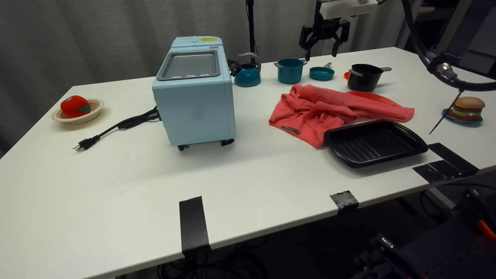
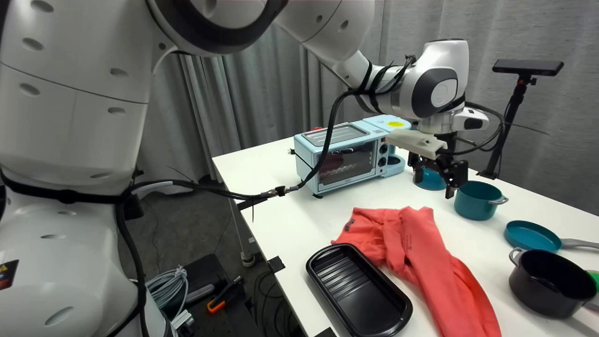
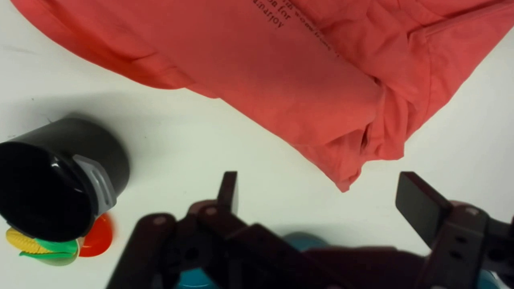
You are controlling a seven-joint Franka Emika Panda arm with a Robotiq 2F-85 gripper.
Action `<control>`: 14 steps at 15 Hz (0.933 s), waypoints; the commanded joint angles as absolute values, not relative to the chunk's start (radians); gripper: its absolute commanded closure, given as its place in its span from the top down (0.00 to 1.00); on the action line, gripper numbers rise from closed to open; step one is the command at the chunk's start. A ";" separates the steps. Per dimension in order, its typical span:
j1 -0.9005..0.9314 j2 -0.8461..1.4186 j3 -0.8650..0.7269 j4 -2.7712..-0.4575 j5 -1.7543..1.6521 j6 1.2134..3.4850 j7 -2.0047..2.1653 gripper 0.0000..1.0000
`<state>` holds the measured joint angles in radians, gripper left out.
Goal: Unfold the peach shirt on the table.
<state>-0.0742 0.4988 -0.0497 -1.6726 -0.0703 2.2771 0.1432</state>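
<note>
The peach shirt (image 1: 310, 112) lies bunched and folded over itself on the white table (image 1: 116, 193). It also shows in an exterior view (image 2: 416, 248), with a crumpled part near the oven side and a long smooth strip stretching away. In the wrist view the shirt (image 3: 281, 80) shows dark print on a fold, and a pointed corner reaches toward the space between the fingers. My gripper (image 3: 321, 192) is open and empty. In both exterior views the gripper (image 1: 321, 56) (image 2: 434, 187) hangs above the table beyond the shirt, near the teal pots, not touching the shirt.
A black tray (image 1: 376, 143) borders the shirt's near edge. A light blue oven (image 1: 193, 108) stands beside it. A teal pot (image 2: 477, 201), teal pan (image 2: 531, 235), teal kettle (image 1: 248, 75) and black pot (image 3: 72, 168) stand along the far side. A toy burger (image 1: 467, 108) sits on a plate.
</note>
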 commanded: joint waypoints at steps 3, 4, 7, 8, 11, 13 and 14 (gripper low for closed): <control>-0.064 0.526 -0.067 -1.676 -0.061 2.305 0.144 1.00; -0.064 0.541 -0.069 -1.680 -0.062 2.318 0.149 1.00; -0.070 0.586 -0.067 -1.680 -0.054 2.359 0.139 1.00; -0.073 0.604 -0.063 -1.675 -0.043 2.375 0.135 1.00; -0.082 0.653 -0.047 -1.663 -0.011 2.403 0.129 1.00; -0.082 0.679 -0.043 -1.654 0.010 2.405 0.129 1.00; -0.082 0.689 -0.042 -1.648 0.017 2.403 0.128 1.00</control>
<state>-0.0739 0.6520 -0.0523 -1.6808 -0.0291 2.3936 0.1455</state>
